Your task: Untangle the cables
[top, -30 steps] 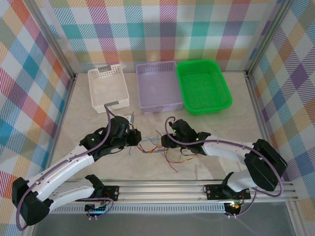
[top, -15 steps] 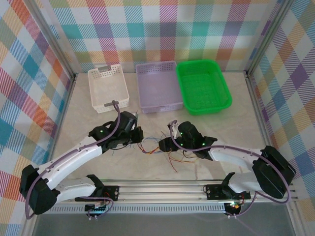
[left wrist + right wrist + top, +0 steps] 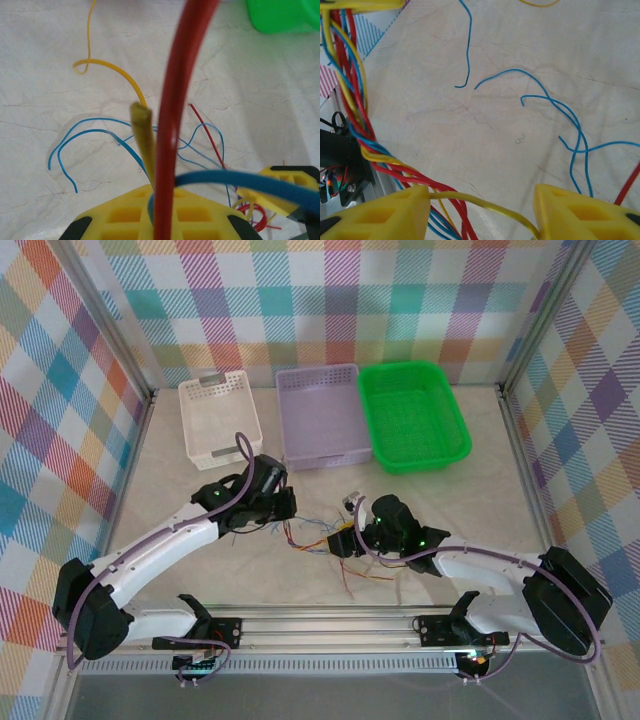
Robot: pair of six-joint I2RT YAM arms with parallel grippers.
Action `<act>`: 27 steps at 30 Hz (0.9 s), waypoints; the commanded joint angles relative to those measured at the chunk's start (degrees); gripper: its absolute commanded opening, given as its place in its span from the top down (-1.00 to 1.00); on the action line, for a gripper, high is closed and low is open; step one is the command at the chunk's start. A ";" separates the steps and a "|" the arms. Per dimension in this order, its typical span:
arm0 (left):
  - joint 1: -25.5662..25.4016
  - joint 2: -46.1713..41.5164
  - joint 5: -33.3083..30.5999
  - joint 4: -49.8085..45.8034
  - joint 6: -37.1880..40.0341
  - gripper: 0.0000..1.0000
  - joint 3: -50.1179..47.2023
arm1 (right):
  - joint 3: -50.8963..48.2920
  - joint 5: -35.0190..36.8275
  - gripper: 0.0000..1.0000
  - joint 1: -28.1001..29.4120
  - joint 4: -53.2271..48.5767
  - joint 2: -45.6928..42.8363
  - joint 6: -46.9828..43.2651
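Sitting mid-worktop [image 3: 480, 490], cables [image 3: 318, 543] have room all round; white basket [image 3: 220, 420], purple basket [image 3: 320, 418], green basket [image 3: 412, 418] line the far edge; left jaws pinch the cables, right jaws gape open.

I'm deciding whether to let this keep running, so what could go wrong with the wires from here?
The left end effector is shut on red, yellow and blue cables together, so pulling may tighten the twisted bundle instead of loosening it. The right end effector is open with one yellow wire across its gap; closing might catch only that strand. Loose blue wires nearby could get dragged back in.
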 commanded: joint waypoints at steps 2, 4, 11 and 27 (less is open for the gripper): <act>1.37 0.75 -1.25 1.67 -1.61 1.00 3.35 | -2.18 -6.01 -0.08 0.09 7.64 0.81 0.69; 2.24 1.10 -0.97 2.06 -2.48 1.00 3.91 | -3.56 -6.40 -0.09 0.09 9.73 0.32 0.99; 3.62 2.96 0.03 4.02 -4.57 1.00 4.60 | -2.67 -6.04 -0.17 0.09 7.17 -0.30 -1.00; 3.76 5.61 3.36 4.73 -4.63 1.00 4.81 | 6.99 5.98 -0.26 0.88 0.12 3.00 -4.56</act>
